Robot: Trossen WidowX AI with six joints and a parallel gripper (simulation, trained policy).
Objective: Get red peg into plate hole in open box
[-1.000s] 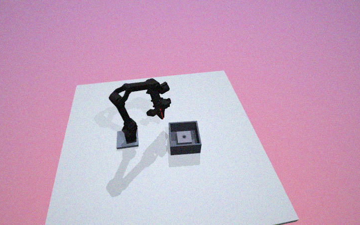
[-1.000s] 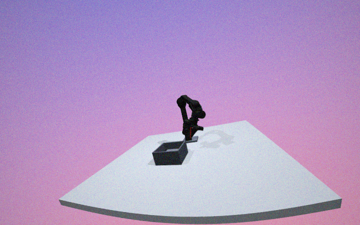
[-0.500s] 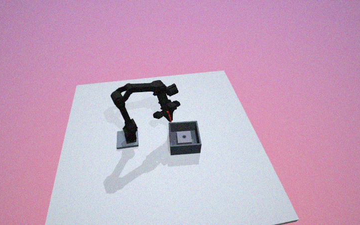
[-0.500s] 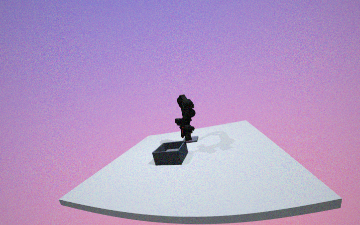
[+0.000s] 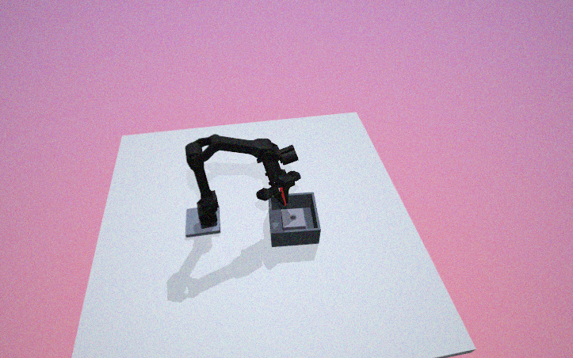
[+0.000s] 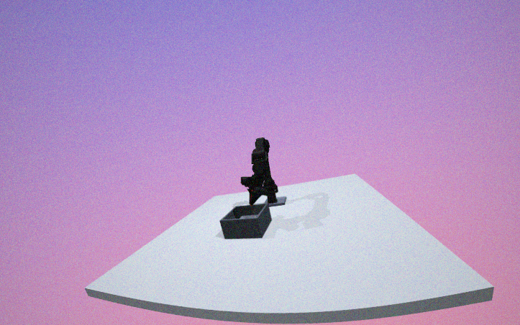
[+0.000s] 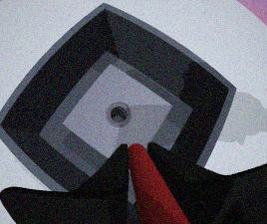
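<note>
My gripper (image 5: pixel 284 204) (image 6: pixel 250 203) (image 7: pixel 136 149) is shut on the red peg (image 5: pixel 282 196) (image 7: pixel 152 190). It holds the peg slightly tilted, above the back left part of the open dark box (image 5: pixel 295 238) (image 6: pixel 241 230) (image 7: pixel 174 20). The light square plate (image 5: pixel 287 222) (image 7: pixel 91 115) lies at the bottom of the box. Its round hole (image 5: pixel 292 217) (image 7: pixel 119 113) shows in the wrist view ahead of the peg's tip and a little to the left, and nothing is in it. In the exterior view the box walls hide the hole.
The box walls stand around the plate on all four sides. The arm's base (image 5: pixel 192 226) (image 6: pixel 281 200) stands on the white table (image 5: pixel 346 302) (image 6: pixel 314 274), left of the box in the top view. The arm's shadow (image 5: pixel 234 268) falls across the table and partly over the plate.
</note>
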